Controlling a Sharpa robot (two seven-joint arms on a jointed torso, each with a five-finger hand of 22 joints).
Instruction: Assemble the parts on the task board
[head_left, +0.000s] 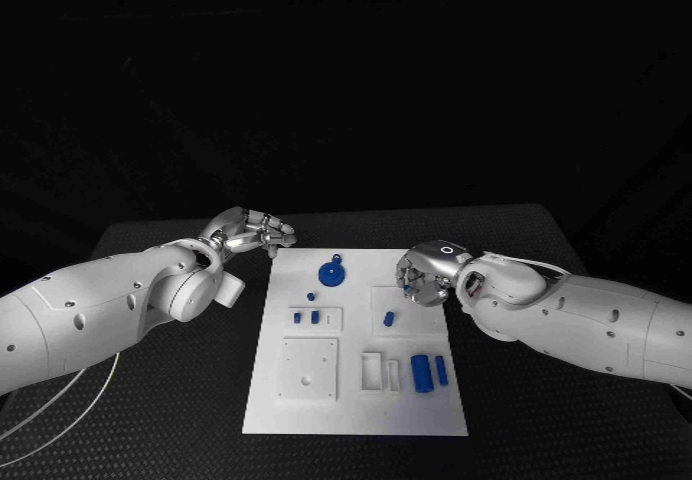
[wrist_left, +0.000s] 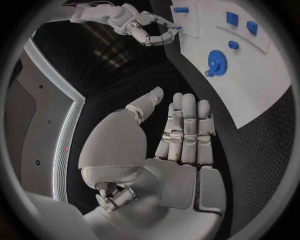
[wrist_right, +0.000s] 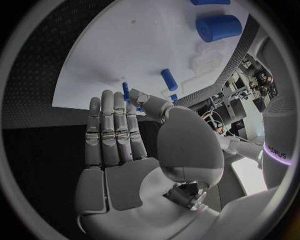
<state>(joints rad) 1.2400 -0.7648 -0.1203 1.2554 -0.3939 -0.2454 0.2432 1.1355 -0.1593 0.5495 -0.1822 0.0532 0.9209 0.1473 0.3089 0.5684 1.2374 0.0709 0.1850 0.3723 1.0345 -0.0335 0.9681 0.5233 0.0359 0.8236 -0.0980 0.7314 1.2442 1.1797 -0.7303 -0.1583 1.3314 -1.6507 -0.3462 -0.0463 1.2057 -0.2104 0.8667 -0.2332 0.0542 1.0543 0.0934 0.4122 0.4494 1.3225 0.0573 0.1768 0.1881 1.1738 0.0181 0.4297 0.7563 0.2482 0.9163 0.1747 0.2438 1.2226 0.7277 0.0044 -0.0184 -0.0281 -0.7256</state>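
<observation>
My left hand (head_left: 254, 232) sits off the far left corner of the task board (head_left: 358, 410), fingers (wrist_left: 186, 131) held straight and close together with the thumb apart, holding nothing, over black table (head_left: 173, 400). Blue gear (head_left: 332, 272) lies on the board just past those fingertips, near the far edge. My right hand (head_left: 428, 272) is over the board's far right edge, fingers (wrist_right: 115, 130) extended side by side, thumb out, something small held as far as I can see. Small blue peg (head_left: 388, 319) is caught between the right thumb and fingertips. Two small blue pieces (head_left: 306, 317) stand in a raised block between the hands, nearer me. Blue cylinder (head_left: 421, 372) and a thinner blue pin (head_left: 440, 372) lie side by side near the right edge, well apart from both hands
</observation>
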